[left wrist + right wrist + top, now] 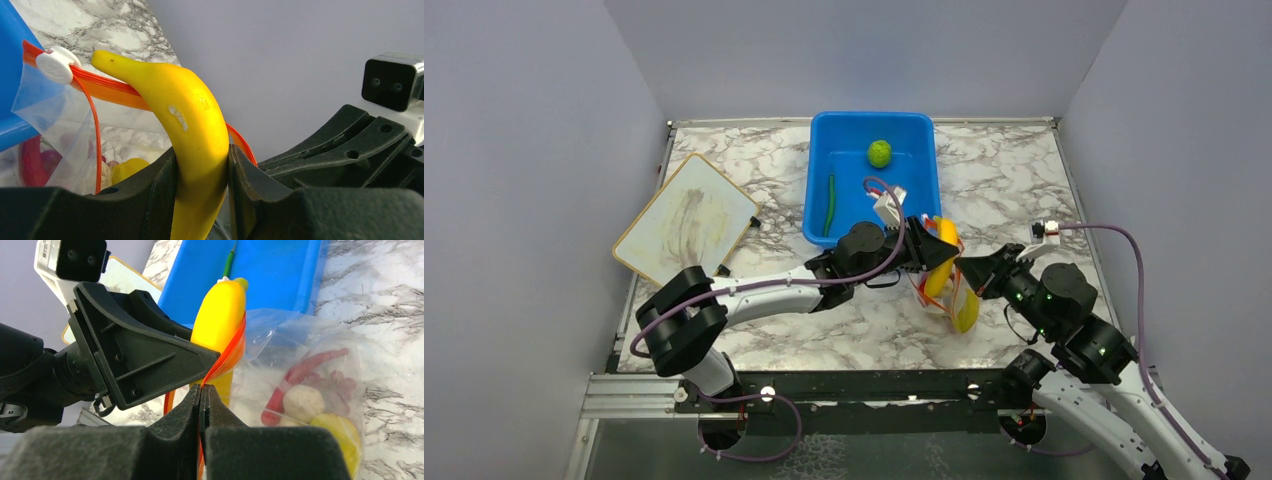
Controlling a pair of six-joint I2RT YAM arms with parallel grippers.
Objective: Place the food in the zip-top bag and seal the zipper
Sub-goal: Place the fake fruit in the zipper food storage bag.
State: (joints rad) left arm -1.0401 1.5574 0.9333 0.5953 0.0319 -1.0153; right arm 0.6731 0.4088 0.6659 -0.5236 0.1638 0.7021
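Note:
My left gripper (929,252) is shut on the yellow banana (941,270), pads on either side of its middle (202,170). The banana (195,115) stands steeply in the mouth of the clear zip-top bag (959,300), its lower end inside. My right gripper (964,267) is shut on the orange-red zipper (225,360) at the bag's rim (201,390). The white slider (56,64) sits at the strip's far end. Inside the bag (300,335) lie a red chili (305,370), a beige garlic bulb (302,402), purple grapes (345,385) and a yellow-green starfruit (340,435). The green lime (879,153) lies in the blue tub (822,150).
The blue tub stands behind the bag and also holds a thin green stick (830,203). A white board with a tan rim (686,218) lies tilted at the left. Grey walls close in the marble table (754,160) on three sides.

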